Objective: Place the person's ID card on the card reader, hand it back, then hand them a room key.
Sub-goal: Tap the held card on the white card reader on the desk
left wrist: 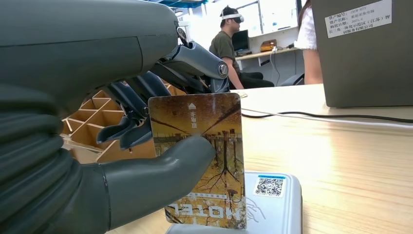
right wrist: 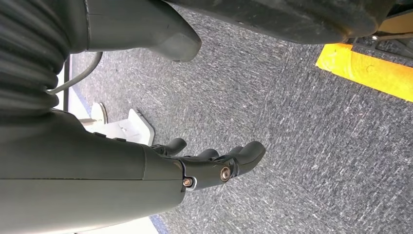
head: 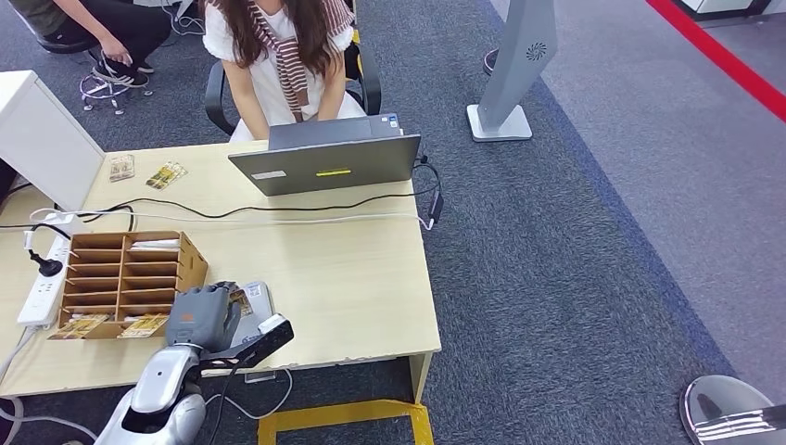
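Here the left hand (left wrist: 146, 161) pinches the brown picture card (left wrist: 202, 161) over the grey card reader (left wrist: 277, 204), near the wooden surface's (head: 352, 278) front edge; the right hand (right wrist: 195, 168) hangs loosely curled, holding nothing.

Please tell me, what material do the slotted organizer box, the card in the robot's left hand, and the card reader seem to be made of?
Slotted organizer box: probably thin plywood or stiff board, matte, light brown, with pale cut edges.
Card, pinched by the left hand: likely plastic, with a printed picture and slight sheen.
Card reader: apparently smooth grey moulded plastic with rounded corners and a code sticker.
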Tool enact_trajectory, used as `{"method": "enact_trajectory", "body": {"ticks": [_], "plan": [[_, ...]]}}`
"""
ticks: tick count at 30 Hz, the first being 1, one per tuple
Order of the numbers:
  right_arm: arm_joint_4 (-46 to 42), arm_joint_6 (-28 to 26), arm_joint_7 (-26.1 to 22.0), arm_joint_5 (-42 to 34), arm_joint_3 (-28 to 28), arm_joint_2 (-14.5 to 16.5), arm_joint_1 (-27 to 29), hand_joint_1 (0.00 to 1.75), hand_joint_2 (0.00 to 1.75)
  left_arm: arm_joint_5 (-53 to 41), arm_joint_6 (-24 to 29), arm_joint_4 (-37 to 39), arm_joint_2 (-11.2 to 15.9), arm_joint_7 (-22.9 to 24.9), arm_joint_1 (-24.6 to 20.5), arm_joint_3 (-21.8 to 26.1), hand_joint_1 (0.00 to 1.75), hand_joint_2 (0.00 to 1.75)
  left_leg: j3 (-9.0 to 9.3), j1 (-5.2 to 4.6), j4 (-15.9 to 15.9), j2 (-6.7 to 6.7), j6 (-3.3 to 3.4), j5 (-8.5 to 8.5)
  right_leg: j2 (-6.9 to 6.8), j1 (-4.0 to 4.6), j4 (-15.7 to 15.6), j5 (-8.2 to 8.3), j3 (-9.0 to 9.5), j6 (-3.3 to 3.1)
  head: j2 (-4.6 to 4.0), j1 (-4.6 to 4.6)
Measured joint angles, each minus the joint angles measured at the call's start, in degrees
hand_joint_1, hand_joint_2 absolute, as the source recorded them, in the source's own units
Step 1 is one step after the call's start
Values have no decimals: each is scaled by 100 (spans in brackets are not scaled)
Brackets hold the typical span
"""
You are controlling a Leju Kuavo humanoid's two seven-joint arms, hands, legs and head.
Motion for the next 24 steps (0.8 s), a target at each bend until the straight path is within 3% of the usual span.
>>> {"method": "enact_trajectory", "body": {"ticks": [6,12,15,18,24], "plan": [[0,3,19,14,0,5,-4,0,175,3,299,137,-59,10,-27,-18,175,175,3,0,0,0,0,0,0,0,0,0,2,0,0,0],[0,4,5,28,-2,6,-2,0,175,-137,1366,102,-119,4,-42,-13,175,175,1,0,0,0,0,1,0,0,0,0,0,0,0,1],[0,6,-7,61,-1,6,-2,0,175,-199,1565,11,-105,4,-138,27,175,175,-1,1,0,-1,0,1,0,0,0,0,-2,0,0,0],[0,16,-27,125,-1,6,-6,0,175,-319,1813,-35,-32,-23,-468,160,175,175,-8,3,1,-6,-1,4,-5,2,1,1,-6,-1,0,3],[0,109,-39,283,8,5,-26,0,175,-507,2390,295,145,-171,-1607,583,175,175,-6,5,1,-9,-7,12,-8,3,5,6,-6,-6,0,3]]}}
